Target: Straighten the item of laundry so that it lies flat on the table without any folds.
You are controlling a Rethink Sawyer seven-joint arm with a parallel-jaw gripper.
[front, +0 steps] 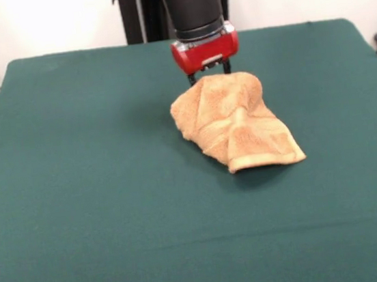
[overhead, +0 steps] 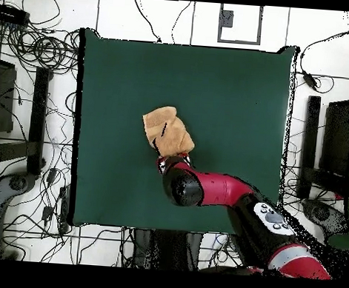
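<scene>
The item of laundry point(front: 234, 121), an orange-tan terry towel, lies bunched and folded over itself a little right of the middle of the dark green table point(front: 78, 196). Its banded corner points toward the near right. My gripper point(front: 209, 76) hangs at a slight tilt at the towel's far edge, with two dark fingertips point(front: 191, 80) showing apart on either side of that edge, open. In the overhead view the towel point(overhead: 167, 131) sits left of the table's point(overhead: 232, 102) centre, and the red arm's end covers the gripper point(overhead: 164, 158) at the towel's lower edge.
The red and black arm point(overhead: 226, 192) reaches in from the lower right of the overhead view. Cables and black stands point(overhead: 39, 111) lie on the floor around the table. The robot's pedestal point(front: 141, 9) stands behind the far edge.
</scene>
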